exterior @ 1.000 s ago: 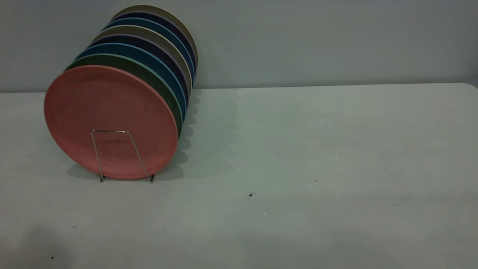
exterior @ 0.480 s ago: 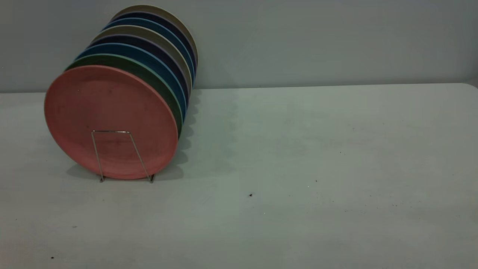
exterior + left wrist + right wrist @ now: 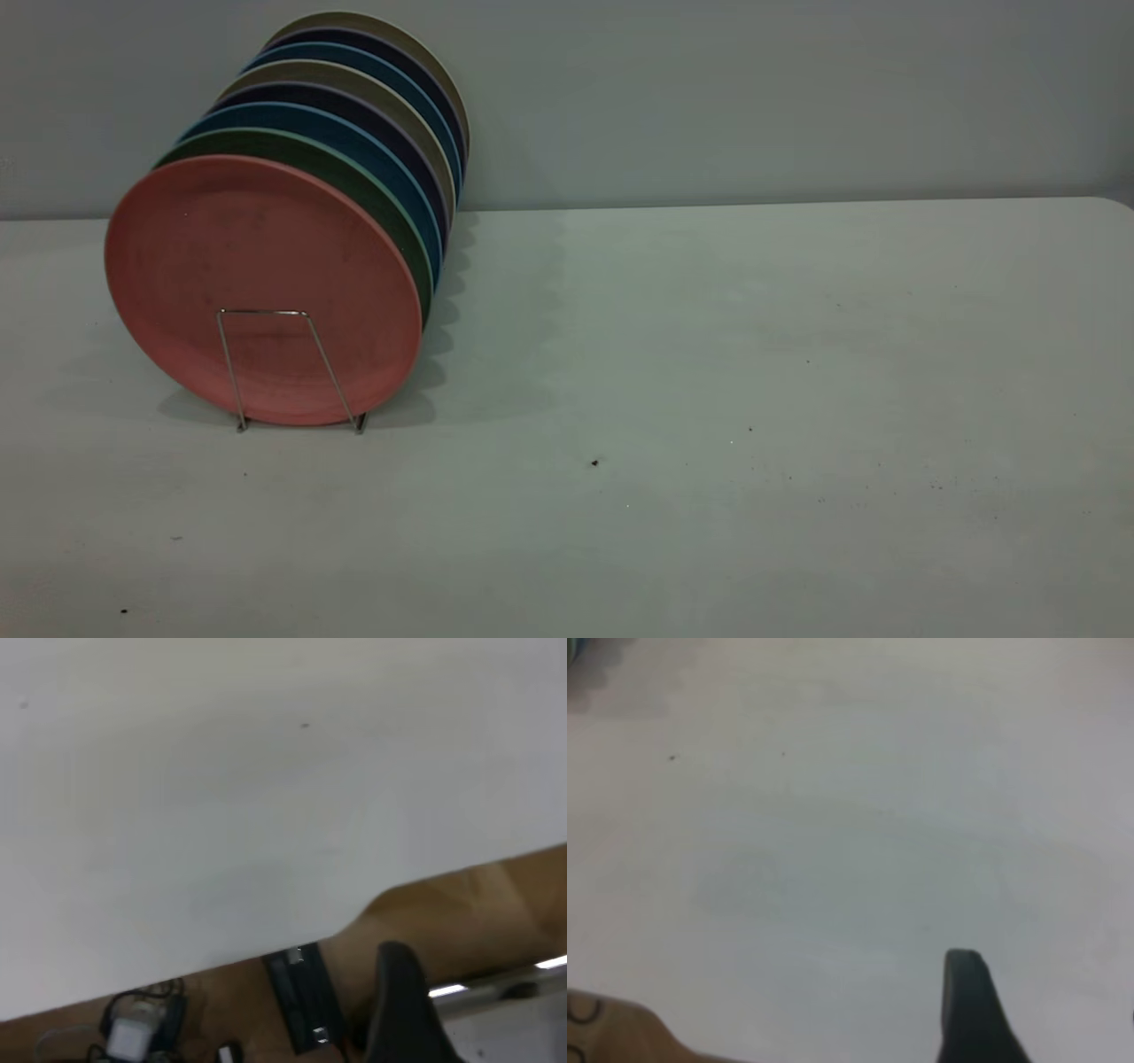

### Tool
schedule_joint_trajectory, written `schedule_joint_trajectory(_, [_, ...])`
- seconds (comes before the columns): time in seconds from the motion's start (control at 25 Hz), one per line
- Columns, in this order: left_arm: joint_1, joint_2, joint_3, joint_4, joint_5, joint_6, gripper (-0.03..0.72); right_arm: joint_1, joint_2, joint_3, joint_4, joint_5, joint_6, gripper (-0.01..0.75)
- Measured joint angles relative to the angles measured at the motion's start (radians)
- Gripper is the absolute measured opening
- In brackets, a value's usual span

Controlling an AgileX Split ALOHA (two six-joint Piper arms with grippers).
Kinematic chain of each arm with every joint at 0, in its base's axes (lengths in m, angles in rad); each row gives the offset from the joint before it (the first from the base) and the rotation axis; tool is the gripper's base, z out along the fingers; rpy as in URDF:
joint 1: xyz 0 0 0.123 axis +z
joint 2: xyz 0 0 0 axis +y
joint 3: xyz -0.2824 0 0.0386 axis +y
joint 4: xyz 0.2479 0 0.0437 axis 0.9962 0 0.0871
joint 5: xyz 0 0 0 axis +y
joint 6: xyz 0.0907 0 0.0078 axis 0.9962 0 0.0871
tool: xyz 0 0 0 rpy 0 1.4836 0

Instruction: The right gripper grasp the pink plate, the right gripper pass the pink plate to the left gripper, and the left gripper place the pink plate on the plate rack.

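Exterior view shows the pink plate standing on edge in the plate rack near the table's far-left corner, face toward the front edge, frontmost of a row running back; neither arm appears there; wrist views show one fingertip each, though both grippers are partly open; which arm is nearer cannot be told.
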Motion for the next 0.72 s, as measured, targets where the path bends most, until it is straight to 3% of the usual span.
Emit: schedule_joint_trajectory(0.72, [0.0, -0.116, 0.011, 0.012, -0.003, -0.047, 0.473, -0.005, 0.0, 0.0, 0.002, 0.0, 0.001, 0.446])
